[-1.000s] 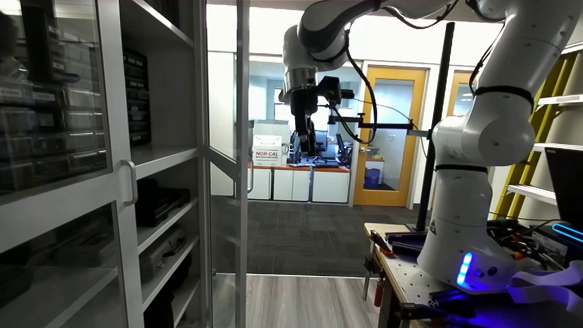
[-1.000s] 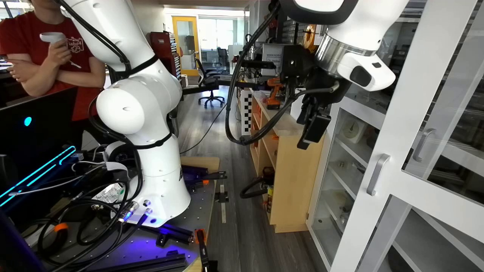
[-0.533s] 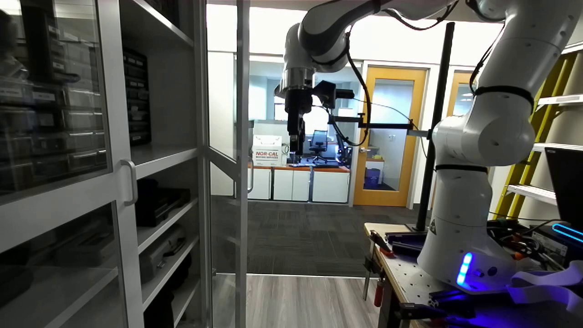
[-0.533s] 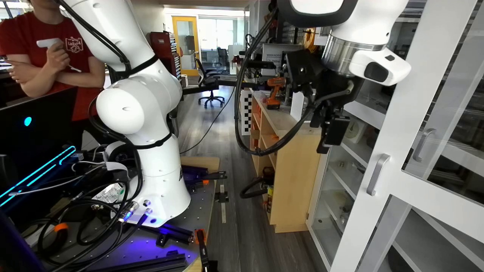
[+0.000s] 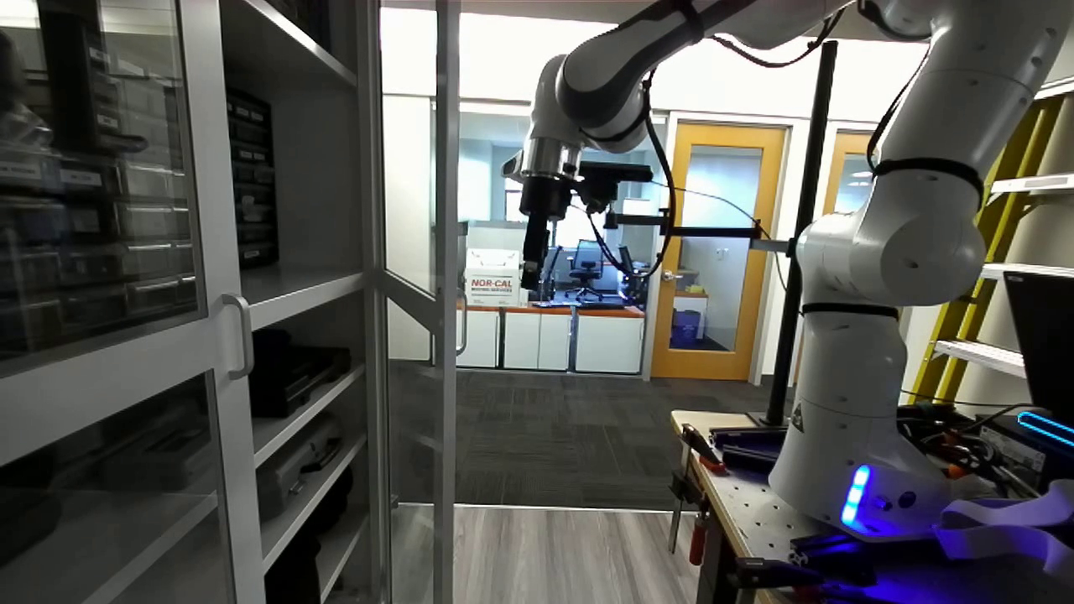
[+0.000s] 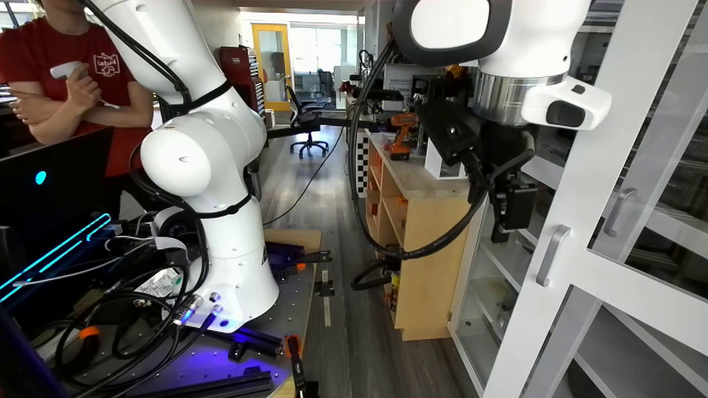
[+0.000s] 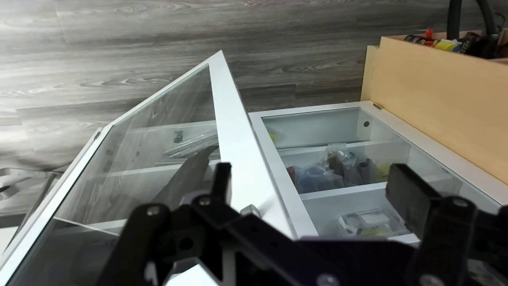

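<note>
My own base (image 6: 232, 293) stands on a perforated workbench (image 6: 293, 293), which also carries looped black cables (image 6: 91, 347), dark metal rails (image 6: 254, 382) and, at its edge, an orange-and-black clamp (image 6: 297, 365). A grey plank floor (image 6: 381, 359) bears a wheeled office chair (image 6: 306, 118) and a pale wooden shelf unit (image 6: 426, 190), on whose top I find an orange drill (image 6: 402, 135) and a white box-like thing (image 6: 434, 163). In my wrist view I see white shelves (image 7: 343, 190) inside a tall glass-doored cabinet (image 7: 281, 178), one bearing plastic-bagged odds and ends (image 7: 319, 178), another a clear plastic box (image 7: 367, 222).
</note>
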Robot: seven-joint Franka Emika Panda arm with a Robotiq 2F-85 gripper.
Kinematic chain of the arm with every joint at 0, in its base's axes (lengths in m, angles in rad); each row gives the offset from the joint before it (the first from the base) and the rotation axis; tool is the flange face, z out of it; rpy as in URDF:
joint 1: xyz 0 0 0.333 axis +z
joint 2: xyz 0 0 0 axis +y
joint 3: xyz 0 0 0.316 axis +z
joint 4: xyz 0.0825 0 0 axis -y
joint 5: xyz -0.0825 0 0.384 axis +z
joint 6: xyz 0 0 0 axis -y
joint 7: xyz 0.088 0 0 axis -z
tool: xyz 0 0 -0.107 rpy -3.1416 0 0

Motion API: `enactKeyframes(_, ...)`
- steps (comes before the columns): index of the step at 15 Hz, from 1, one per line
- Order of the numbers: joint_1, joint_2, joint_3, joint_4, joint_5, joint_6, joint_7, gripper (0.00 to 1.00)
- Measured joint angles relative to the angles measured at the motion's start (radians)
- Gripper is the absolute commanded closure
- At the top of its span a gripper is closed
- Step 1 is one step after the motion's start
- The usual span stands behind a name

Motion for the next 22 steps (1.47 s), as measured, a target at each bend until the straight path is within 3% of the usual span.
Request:
enactKeyframes(6,0.002,0.000,-0.026,-0.050,0.002,0.137,-0.099,0.00)
enactKeyframes(16,0.006,0.001,-0.034,-0.055,0.005,0.155,-0.123,0.00)
enactKeyframes(22,0.032,0.037,-0.037,-0.057,0.019,0.301,-0.180,0.00)
